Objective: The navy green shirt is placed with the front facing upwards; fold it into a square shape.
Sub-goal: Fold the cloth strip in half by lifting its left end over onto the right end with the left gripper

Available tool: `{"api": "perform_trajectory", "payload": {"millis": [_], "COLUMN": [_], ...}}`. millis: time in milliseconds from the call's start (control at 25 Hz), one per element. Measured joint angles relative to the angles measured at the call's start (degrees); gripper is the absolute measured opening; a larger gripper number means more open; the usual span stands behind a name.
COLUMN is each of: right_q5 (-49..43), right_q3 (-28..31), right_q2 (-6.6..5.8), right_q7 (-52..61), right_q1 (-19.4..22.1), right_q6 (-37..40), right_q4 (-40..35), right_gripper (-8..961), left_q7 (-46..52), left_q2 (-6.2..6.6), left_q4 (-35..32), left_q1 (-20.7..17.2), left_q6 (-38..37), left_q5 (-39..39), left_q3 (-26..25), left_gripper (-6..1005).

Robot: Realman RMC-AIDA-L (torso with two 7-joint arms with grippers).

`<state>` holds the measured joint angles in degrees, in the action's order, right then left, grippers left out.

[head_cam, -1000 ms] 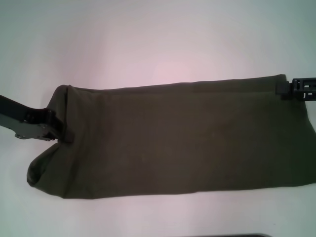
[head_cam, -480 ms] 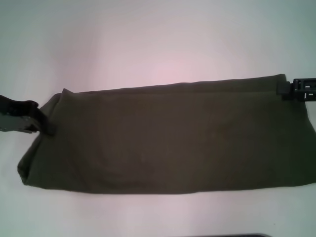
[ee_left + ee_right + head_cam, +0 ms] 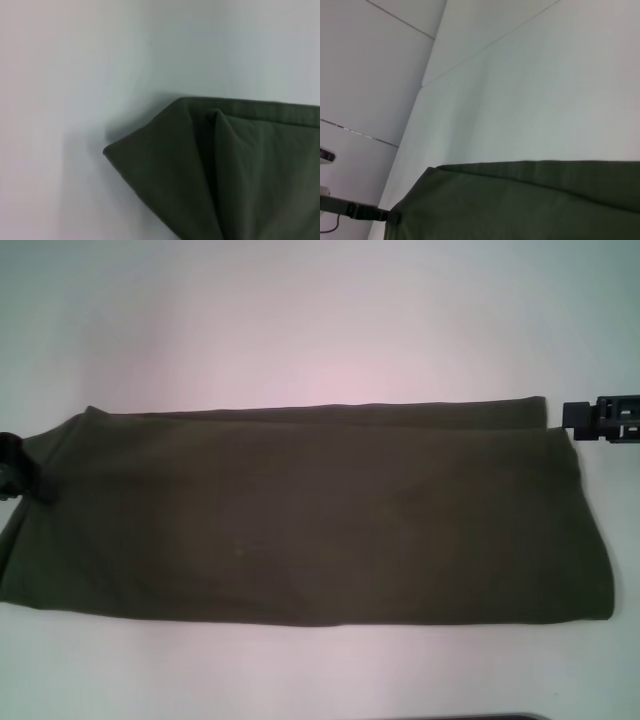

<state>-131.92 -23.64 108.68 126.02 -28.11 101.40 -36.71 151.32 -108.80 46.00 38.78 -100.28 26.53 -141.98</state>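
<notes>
The navy green shirt (image 3: 320,520) lies as a long folded band across the white table (image 3: 320,320), plain side up; no letters or collar show. My left gripper (image 3: 25,475) is at the band's left end, at the head view's left edge, shut on the cloth. My right gripper (image 3: 575,420) is level with the band's far right corner, right beside its edge. A folded corner of the shirt (image 3: 240,170) fills the lower right of the left wrist view. The right wrist view looks along the shirt (image 3: 530,200) to the left gripper (image 3: 390,216) at its far end.
Bare white table surrounds the band on its far and near sides. A thin dark object (image 3: 490,717) peeks in at the head view's bottom edge. The table's edge (image 3: 427,80) and pale floor panels show in the right wrist view.
My left gripper has moved left with the shirt's end, stretching the band and flattening the bunched left side. The shirt's right end slid left; the right gripper stayed almost still.
</notes>
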Motion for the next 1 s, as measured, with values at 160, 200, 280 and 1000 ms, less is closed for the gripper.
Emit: {"api": "perform_trajectory", "payload": {"millis": [160, 200, 280, 1000], "right_q5": [0.0, 0.0, 0.0, -0.4], "right_q3": [0.0, 0.0, 0.0, -9.9], "right_q2": [-0.32, -0.36, -0.36, 1.16], "right_q7": [0.1, 0.1, 0.1, -0.8], "right_q1": [0.0, -0.1, -0.2, -4.7], "right_q6": [-0.1, -0.1, -0.1, -0.1], "right_q4": [0.2, 0.2, 0.2, -0.2], "right_gripper": [657, 657, 657, 656], "left_q7": [1.2, 1.4, 1.5, -4.1], "left_q2": [0.87, 0.97, 1.04, -2.49], "left_q4": [0.1, 0.2, 0.3, -0.4], "left_q1": [-0.4, -0.4, -0.4, 1.9], "left_q6": [1.3, 1.5, 1.4, -9.6], "left_q5": [-0.8, -1.1, -1.4, 11.2], "left_q3": [0.2, 0.1, -0.1, -1.5], "left_gripper": [37, 37, 36, 36]}}
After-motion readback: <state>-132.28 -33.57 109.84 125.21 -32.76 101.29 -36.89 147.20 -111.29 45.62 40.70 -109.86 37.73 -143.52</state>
